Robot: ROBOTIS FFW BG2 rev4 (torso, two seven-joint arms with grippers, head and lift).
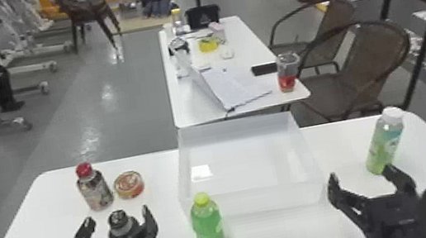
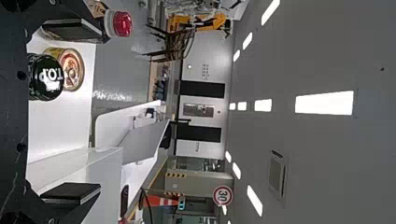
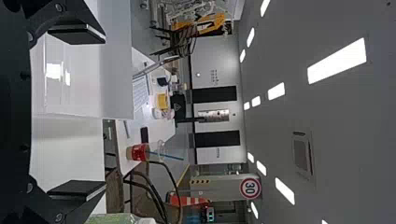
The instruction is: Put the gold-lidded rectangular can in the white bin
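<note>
Gold tints the side of the low tin (image 1: 129, 185), which lies flat at the table's (image 1: 370, 231) far left, just right of the red-capped bottle (image 1: 95, 189). It looks round, not rectangular, yet is probably the can meant. The job is at its start: reach for the tin with the left gripper (image 1: 117, 216).

That gripper's 2 fingers are wide apart, holding nothing, with the black-capped bottle (image 1: 118, 219) between them in view; whether they touch it, I cannot tell. The right gripper (image 1: 360, 174) is also open and unloaded, at the near right.

Best to raise the left gripper clear of the black cap, move it far and slightly right, then come down over the tin. The gap beside the red-capped bottle is tight, so 1 finger could tip it; turning the wrist may help. Grip low and evenly on the curved wall. Carry high past the green bottle (image 1: 207, 226), over the left wall of the white bin (image 1: 254, 201), and release near its floor.
</note>
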